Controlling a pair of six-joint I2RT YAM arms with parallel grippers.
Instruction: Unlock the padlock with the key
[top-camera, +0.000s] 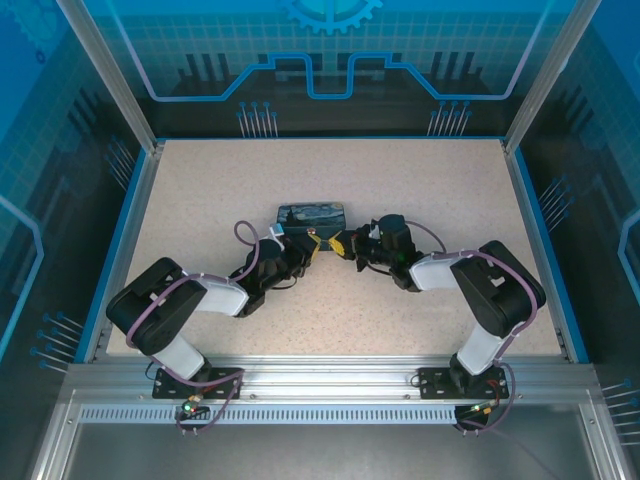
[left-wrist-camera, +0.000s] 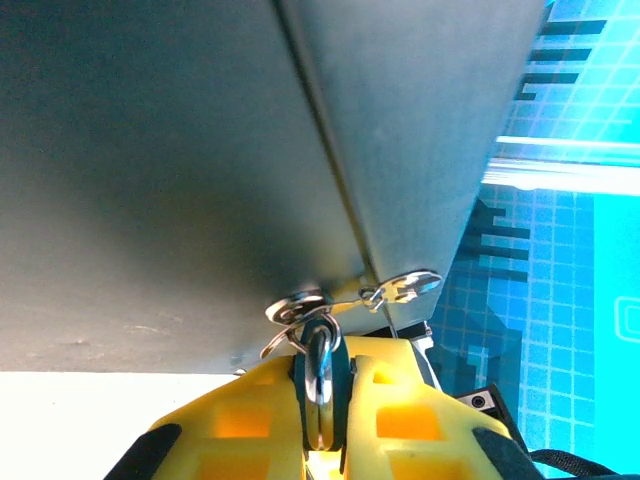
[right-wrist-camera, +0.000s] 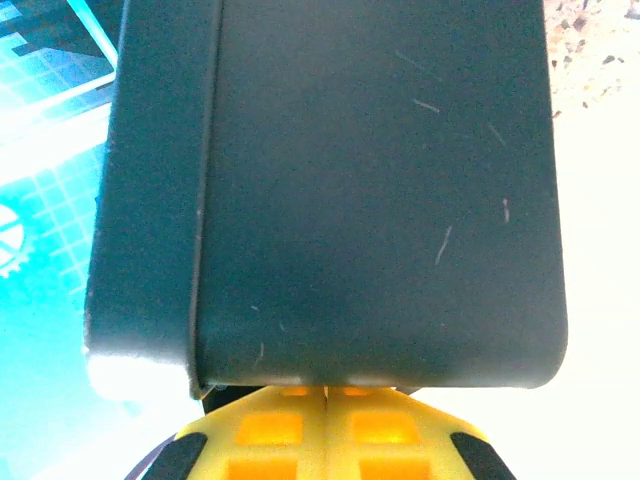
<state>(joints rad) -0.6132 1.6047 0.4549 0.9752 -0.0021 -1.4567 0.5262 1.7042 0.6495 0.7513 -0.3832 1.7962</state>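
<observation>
Top view — rectangular box printed with a blue-and-yellow night-sky painting (top-camera: 312, 213), lying near the middle of the pale speckled tabletop (top-camera: 420, 190), with both black arms bent inward toward its near side. Left gripper (top-camera: 306, 246) just beside the box's near edge. Right gripper (top-camera: 343, 245) close by on the right, the two sets of tips pointing at each other and nearly touching.

Left wrist view — dark, smooth wall of the box (left-wrist-camera: 180, 150) overhead, with a silver metal hasp (left-wrist-camera: 300, 305) at its lower edge beside a seam. Small dark padlock (left-wrist-camera: 320, 395) with a silver shackle at that hasp, clamped between the yellow-tipped fingers (left-wrist-camera: 250, 415) of the left gripper (left-wrist-camera: 322, 360). Top of the shackle reaching up to the hasp ring. Jaws nearly together, parted just by the lock's thickness.

Right wrist view — dark box face (right-wrist-camera: 380, 180) with a rounded corner and faint scratches, just beyond the right gripper (right-wrist-camera: 328, 395). Yellow fingers (right-wrist-camera: 270, 430) pressed tight against each other, with no gap visible. Impossible to tell whether anything thin is pinched there. Speckled tabletop at the upper right corner.
</observation>
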